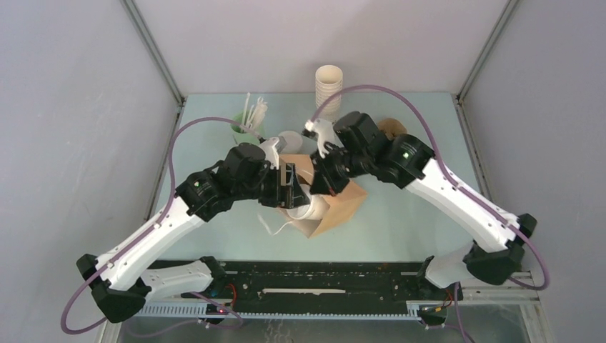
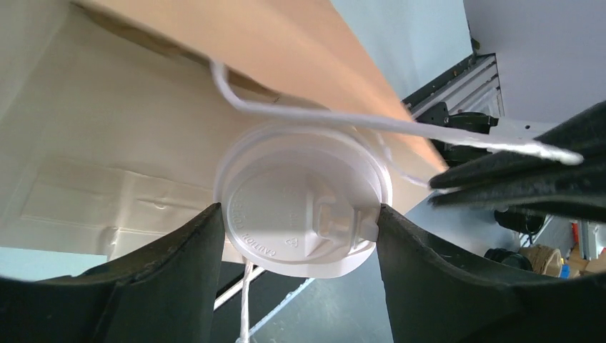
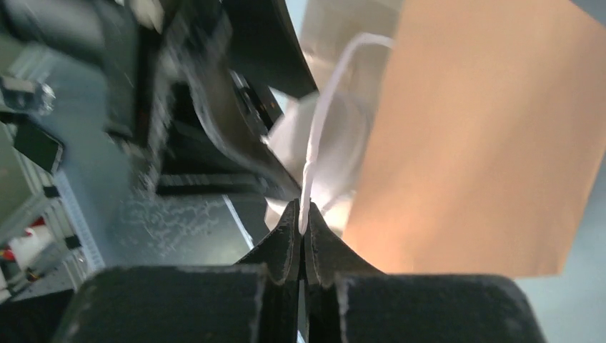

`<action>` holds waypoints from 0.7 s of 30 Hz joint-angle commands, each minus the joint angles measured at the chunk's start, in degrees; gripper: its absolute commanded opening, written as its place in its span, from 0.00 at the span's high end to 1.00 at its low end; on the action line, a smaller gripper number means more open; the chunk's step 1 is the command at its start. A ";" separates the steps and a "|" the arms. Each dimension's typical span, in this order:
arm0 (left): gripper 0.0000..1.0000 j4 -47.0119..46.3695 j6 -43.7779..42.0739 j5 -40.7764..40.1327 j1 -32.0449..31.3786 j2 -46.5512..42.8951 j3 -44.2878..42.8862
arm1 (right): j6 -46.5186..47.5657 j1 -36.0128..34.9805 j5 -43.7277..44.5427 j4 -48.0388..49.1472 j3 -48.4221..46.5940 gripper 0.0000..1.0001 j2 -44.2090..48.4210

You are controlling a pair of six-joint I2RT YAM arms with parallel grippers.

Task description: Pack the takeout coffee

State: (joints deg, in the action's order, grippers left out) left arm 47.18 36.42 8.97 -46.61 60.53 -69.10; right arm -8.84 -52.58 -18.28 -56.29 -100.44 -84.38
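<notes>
The coffee cup [image 2: 286, 179] sits at the mouth of a brown paper bag [image 1: 348, 201] that stands upright in the middle of the surface [image 1: 407, 214], between the two arms. The left pincer [image 2: 300, 214] stands wide apart with one black finger on each side of the cup, both pressed against the rim of its white lid [image 2: 271, 214], so it has hold of the cup. In the left wrist view the lid faces the camera and hides the whole cup body; raised lettering curves along the lid's edge, only partly readable. Behind the lid is the bag's pale inner wall, with the brown outer side above it, but how far the cup reaches into the bag cannot be made out. The right pincer [image 3: 303, 225] is closed tight, its two tips pinching the bag's white handle cord [image 3: 325, 107], which loops up toward the bag's edge and crosses just above the lid in the left wrist view. From above, both wrists cover most of the bag's opening, and the cup itself is hard to pick out among the white shapes there. In the right wrist view the left arm is a dark blur on the left. At the back of the surface stand a stack of cups [image 1: 329, 84] and a green cup [image 1: 246, 130] with straws, partly screened by the arms.
</notes>
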 commanded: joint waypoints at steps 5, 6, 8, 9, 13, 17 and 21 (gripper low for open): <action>0.95 -1.19 0.17 -2.14 1.32 -7.99 5.98 | 0.92 -0.49 -2.14 14.47 12.95 1.00 9.51; 0.95 -2.15 1.01 -2.53 1.44 -8.56 6.72 | -0.03 -0.57 -3.20 16.36 13.78 1.00 9.50; 0.95 -3.91 2.44 -3.48 1.49 -8.95 7.61 | -1.33 -0.68 -4.46 19.63 15.58 1.00 9.54; 0.95 -4.25 3.40 -4.47 1.50 -8.90 7.88 | -1.88 -0.68 -4.55 20.77 16.37 1.00 9.69; 0.96 -6.83 7.94 -8.69 1.52 -9.08 9.55 | -3.89 -0.73 -4.65 26.11 19.26 1.00 10.74; 0.97 -15.29 13.05 -8.78 1.52 -10.77 15.93 | -6.89 -0.53 -4.53 30.76 21.39 1.00 11.01; 0.97 -18.59 17.67 -11.85 1.54 -11.91 19.59 | -10.16 -0.51 -5.08 33.82 23.72 1.00 12.01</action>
State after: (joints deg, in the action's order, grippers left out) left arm 36.21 47.83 0.80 -45.43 50.39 -52.49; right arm -14.50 -52.90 -22.39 -29.82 -78.43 -75.20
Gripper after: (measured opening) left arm 0.754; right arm 0.014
